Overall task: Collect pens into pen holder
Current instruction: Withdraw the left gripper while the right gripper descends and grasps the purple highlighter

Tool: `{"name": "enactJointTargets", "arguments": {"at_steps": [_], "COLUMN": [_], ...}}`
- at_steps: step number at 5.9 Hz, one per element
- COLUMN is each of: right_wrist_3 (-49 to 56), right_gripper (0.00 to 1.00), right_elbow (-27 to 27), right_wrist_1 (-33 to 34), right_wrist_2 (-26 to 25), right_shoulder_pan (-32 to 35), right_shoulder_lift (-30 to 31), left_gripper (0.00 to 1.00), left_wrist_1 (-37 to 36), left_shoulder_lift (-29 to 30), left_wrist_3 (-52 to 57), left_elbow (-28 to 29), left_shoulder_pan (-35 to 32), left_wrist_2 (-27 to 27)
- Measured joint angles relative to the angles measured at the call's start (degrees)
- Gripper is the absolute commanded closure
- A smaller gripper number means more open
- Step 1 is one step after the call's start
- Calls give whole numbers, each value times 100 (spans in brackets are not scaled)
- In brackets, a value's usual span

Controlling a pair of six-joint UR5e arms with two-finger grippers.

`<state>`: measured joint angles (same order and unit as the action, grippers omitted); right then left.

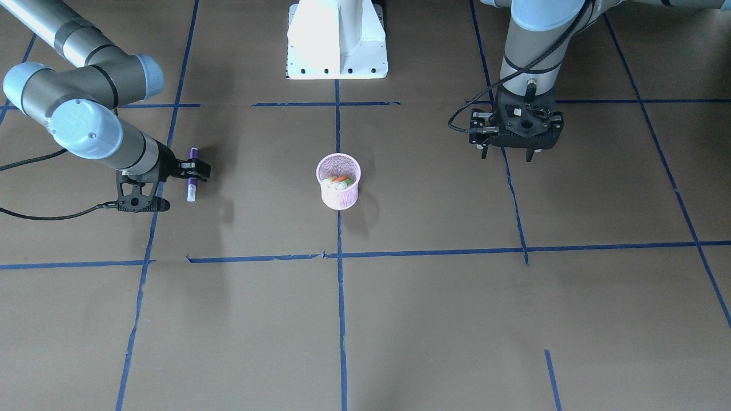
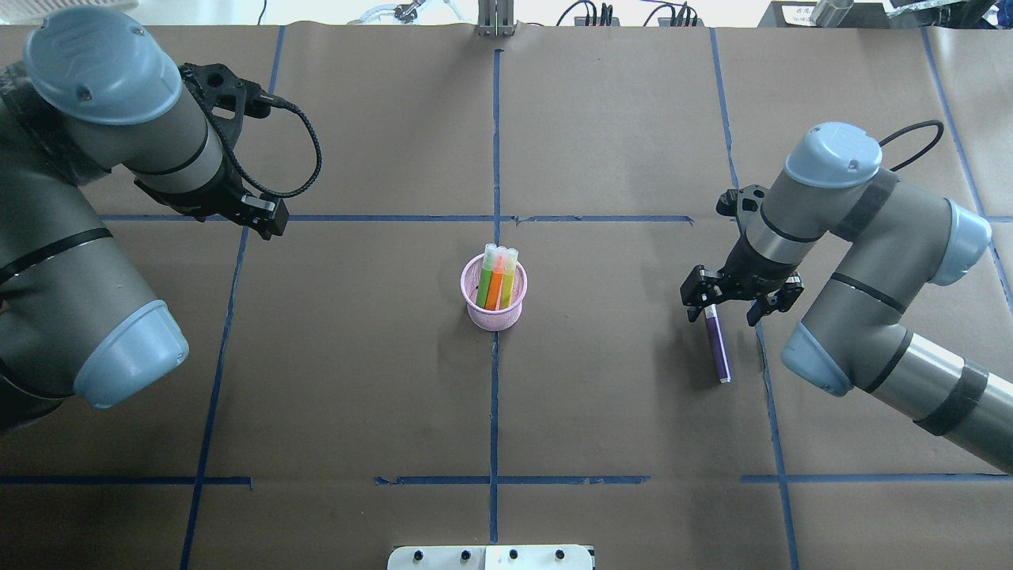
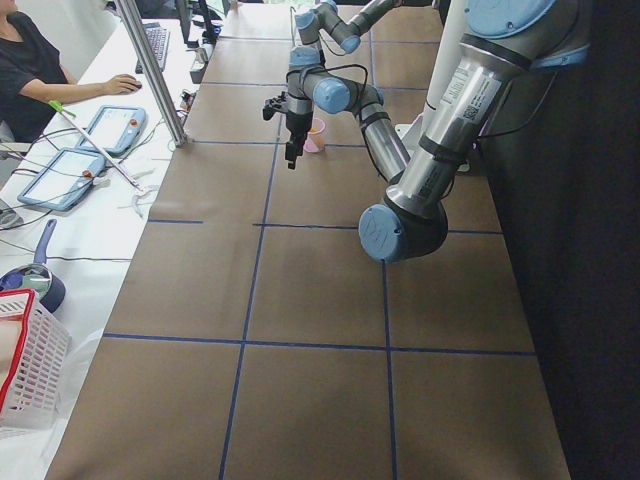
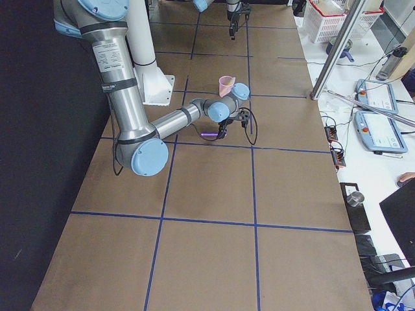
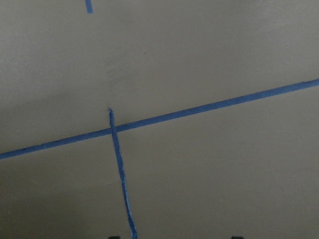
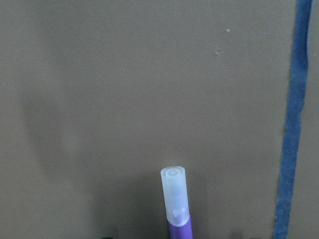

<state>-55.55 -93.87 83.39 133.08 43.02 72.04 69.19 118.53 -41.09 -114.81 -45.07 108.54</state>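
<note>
Closing on purple pen point(image 2: 719, 352), right end effector point(image 2: 712, 310), left end effector point(image 1: 506, 154) spread, pen holder point(image 2: 493, 318) between them

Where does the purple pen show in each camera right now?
Front-facing: purple pen left of centre, at the right hand.
Overhead: right of centre.
Exterior left: top centre, small, under that hand.
Exterior right: centre.
Left wrist: not in it.
Right wrist: bottom centre.
Landmark: pink pen holder.
</note>
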Motion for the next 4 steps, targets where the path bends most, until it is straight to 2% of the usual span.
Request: {"name": "enactJointTargets", "arguments": {"at_steps": [1, 2, 3, 4], "right_wrist_3": [-55, -87, -99, -103], "right_gripper": [36, 53, 66, 74], "right_elbow": [89, 127, 137, 139], "right_wrist_1": [1, 2, 5, 6], "right_wrist_2": [-7, -10, -10, -8], "right_shoulder_pan": [-52, -68, -71, -74], "right_shoulder_lift": [-44, -46, -38, -31], "left_gripper": [16, 16, 16, 15], "left_wrist_1": [-15, -18, -17, -13], "left_shoulder_lift": [-3, -5, -9, -12], "left_wrist_3": [1, -2, -3, -4], "left_elbow": [-3, -6, -6, -6], "left_shoulder_pan": [-1, -1, -1, -1], "left_wrist_2": [1, 1, -2, -6]}}
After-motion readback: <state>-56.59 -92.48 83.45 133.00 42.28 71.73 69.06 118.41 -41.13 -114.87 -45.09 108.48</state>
